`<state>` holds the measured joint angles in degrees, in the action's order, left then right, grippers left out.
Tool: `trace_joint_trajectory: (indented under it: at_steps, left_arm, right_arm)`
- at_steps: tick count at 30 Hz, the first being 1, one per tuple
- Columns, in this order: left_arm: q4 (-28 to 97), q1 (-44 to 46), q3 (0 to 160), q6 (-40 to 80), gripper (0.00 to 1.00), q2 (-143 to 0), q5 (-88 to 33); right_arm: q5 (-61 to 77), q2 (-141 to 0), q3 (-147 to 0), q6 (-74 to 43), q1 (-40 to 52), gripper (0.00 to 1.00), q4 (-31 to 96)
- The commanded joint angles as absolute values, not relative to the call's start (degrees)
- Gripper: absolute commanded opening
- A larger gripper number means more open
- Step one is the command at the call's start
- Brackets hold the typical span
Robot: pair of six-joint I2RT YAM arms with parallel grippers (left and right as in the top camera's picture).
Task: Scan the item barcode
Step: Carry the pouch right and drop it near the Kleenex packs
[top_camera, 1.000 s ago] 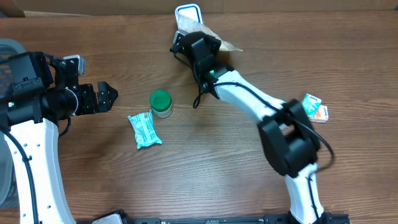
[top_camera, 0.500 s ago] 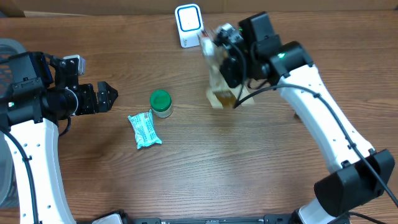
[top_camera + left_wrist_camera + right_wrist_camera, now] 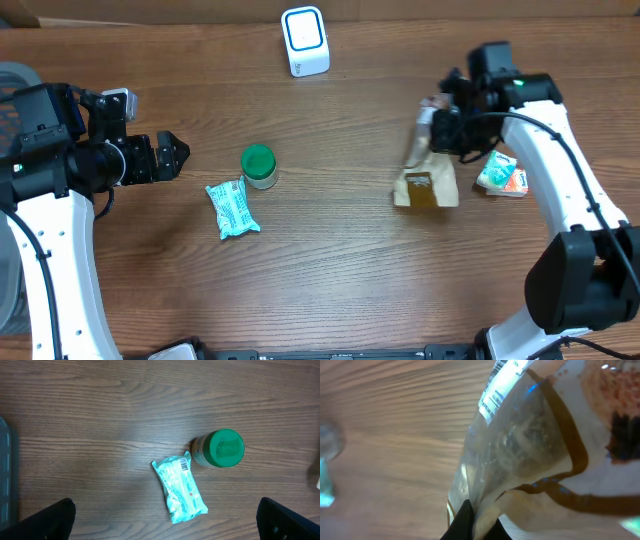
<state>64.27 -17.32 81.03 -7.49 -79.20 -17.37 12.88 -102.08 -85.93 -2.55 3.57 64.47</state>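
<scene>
**Op. 2:** Fig. check: where's the pouch (image 3: 428, 185) rel. to the scanner (image 3: 304, 40)?

**Op. 1:** Overhead cam: well off to the scanner's right, and closer than it to the near edge of the table (image 3: 330, 280). I have the right gripper (image 3: 443, 122) clamped on the pouch's top end. Long axis runs from the fingers away from the scanner (bottom end resting on the wood or just above it, can't tell).

**Op. 2:** Barcode?

**Op. 1:** Wrist cam shows a white printed label (image 3: 502, 380) near one corner. Can't tell which way it faces rel. to the scanner.

**Op. 2:** Nearer arm?

**Op. 1:** Right, since it has the item. The left gripper (image 3: 172, 155) hangs w/ jaws wide and empty, far left of the scanner, beyond the jar (image 3: 259, 165) and green packet (image 3: 232, 208). My judgement: a scan pass means carrying the pouch up-left toward the scanner.
</scene>
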Motion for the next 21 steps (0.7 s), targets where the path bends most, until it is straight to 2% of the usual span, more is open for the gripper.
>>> trace_joint_trajectory:
  at_steps: [1, 7, 8, 9, 10, 12, 21]
  left_arm:
    - [64.27, -17.10, 81.41, -8.32, 1.00, -79.11, -17.43]
    - [64.25, -17.10, 81.41, -8.34, 0.99, -79.11, -17.43]
    - [64.27, -17.10, 81.41, -8.34, 1.00, -79.11, -17.43]
    - [64.27, -17.10, 81.41, -8.34, 1.00, -79.11, -17.43]
    - [64.25, -17.10, 81.41, -8.34, 1.00, -79.11, -17.43]
    - [64.25, -17.10, 81.41, -8.32, 1.00, -79.11, -17.43]
    - [64.27, -17.10, 81.41, -8.32, 1.00, -79.11, -17.43]
  right_arm:
    - [9.63, -102.02, -82.26, -8.40, 1.34, 0.04, 62.63]
    - [8.60, -102.02, -79.99, -9.47, -2.63, 0.05, 62.92]
    - [8.60, -102.02, -79.99, -9.47, -3.20, 0.12, 63.18]
    - [8.60, -102.02, -79.99, -9.52, -3.68, 0.28, 63.51]
    - [8.58, -102.02, -79.99, -10.17, -4.12, 0.36, 63.94]
    - [8.58, -102.00, -80.03, -11.14, -4.86, 0.42, 65.43]
    - [9.69, -100.66, -87.42, -11.49, -3.79, 0.45, 73.80]
